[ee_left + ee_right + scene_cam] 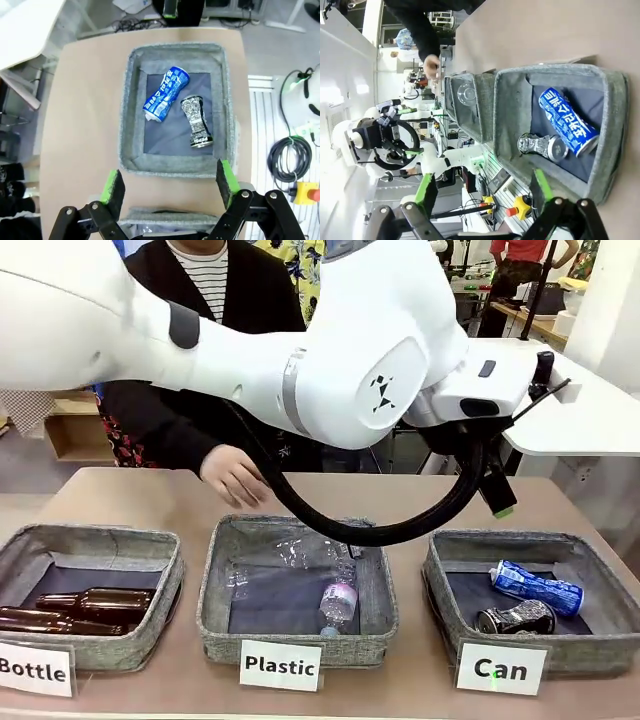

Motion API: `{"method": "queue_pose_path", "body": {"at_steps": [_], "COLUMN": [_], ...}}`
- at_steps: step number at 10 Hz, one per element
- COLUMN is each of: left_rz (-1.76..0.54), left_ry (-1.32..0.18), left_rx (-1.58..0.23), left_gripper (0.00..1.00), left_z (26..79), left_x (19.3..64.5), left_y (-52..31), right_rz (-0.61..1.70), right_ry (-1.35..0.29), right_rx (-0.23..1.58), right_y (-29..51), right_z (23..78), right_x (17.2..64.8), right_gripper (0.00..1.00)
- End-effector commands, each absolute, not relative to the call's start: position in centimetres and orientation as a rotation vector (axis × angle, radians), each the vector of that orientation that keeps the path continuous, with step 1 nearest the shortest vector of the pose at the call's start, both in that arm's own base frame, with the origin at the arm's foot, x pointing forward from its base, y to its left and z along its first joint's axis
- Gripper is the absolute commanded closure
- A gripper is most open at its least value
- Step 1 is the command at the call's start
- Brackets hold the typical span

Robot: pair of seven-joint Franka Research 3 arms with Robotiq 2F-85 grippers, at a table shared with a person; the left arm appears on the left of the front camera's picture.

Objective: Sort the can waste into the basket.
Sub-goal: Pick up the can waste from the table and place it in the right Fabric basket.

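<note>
Both cans lie inside the basket point(455, 565) with the "Can" card point(500, 668), at the lower right of the front view. The blue can point(166, 94) and the crushed can point(196, 121) lie side by side, close together. In its own view, the left pincer point(170, 185) sits at the bottom, wide open and holding nothing, with the cans above it. The right pincer point(482, 192) is wide open and empty too, the cans up and to its right.
</note>
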State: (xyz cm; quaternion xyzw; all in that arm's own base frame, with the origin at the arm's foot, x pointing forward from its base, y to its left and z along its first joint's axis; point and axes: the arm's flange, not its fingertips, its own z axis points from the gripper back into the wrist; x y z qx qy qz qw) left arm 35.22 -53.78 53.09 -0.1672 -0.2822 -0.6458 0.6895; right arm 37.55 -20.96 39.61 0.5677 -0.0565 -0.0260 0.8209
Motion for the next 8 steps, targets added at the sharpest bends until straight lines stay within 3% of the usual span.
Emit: {"method": "queue_pose_path", "body": {"at_steps": [1, 4, 8], "left_rz": [-1.422, -1.259, -0.869], "left_ry": [-0.658, -0.728, -0.702], "left_rx": [-0.419, -0.441, -0.591], "left_gripper": [0.05, 0.05, 0.05], "left_z": [54.3, 58.5, 62.0], "left_x": [34.2, 33.8, 32.1], "left_y": [-49.5, -42.0, -25.1], "right_rz": [-0.08, -0.038, 0.064], "right_ry": [-0.146, -0.106, -0.007], "right_rx": [1.217, 1.195, 1.209], "right_y": [-19.2, -15.9, -3.3], "right_z": [40.1, 41.5, 42.5], "right_x": [37.7, 40.1, 46.2], "right_gripper": [0.0, 0.0, 0.0]}}
